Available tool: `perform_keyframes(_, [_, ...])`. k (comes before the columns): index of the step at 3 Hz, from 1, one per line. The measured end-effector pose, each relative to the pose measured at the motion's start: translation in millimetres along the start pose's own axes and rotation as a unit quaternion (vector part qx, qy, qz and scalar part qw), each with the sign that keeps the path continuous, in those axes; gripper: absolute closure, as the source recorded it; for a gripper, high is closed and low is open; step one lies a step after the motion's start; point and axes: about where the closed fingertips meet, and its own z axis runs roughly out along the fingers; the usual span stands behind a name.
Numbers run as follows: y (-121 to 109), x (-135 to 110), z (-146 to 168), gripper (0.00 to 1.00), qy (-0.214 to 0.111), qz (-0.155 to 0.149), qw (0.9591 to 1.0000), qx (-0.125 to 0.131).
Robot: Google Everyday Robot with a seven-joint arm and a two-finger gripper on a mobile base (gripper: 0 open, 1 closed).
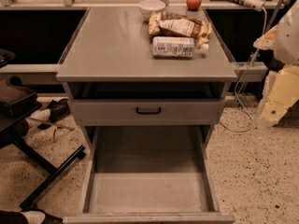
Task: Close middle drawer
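The middle drawer (148, 192) is pulled far out toward me. Its long bare grey tray is empty, and its front edge (149, 217) lies at the bottom of the view, so its handle is hidden. Above it is the top drawer front (117, 112) with a black loop handle (148, 110). My arm enters at the right edge, and my gripper (274, 107) hangs there beside the cabinet, well above the height of the top drawer and well apart from the middle drawer. The lowest drawer is hidden under the open tray.
On the cabinet top (107, 45) lie a white bowl (152, 6), a red apple (194, 1), a snack bag (180, 26) and a lying bottle (175, 46). A black stand (42, 169) and shoes (56, 108) are at left. A cable (240, 120) runs along the floor at right.
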Motion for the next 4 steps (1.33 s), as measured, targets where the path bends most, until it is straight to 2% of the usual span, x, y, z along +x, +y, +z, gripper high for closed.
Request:
perform_keyframes(1, [0, 1, 1, 0.0, -0.002, 0.001, 1.0, 0.003])
perform_keyframes(2, [7, 13, 18, 0.0, -0.008, 0.011, 0.9999, -0.005])
perform_keyframes(3, [19, 27, 44, 0.0, -0.015, 0.023, 0.9994, -0.02])
perform_keyframes(4, [40, 39, 82, 0.0, -0.026, 0.03, 0.9982, -0.045])
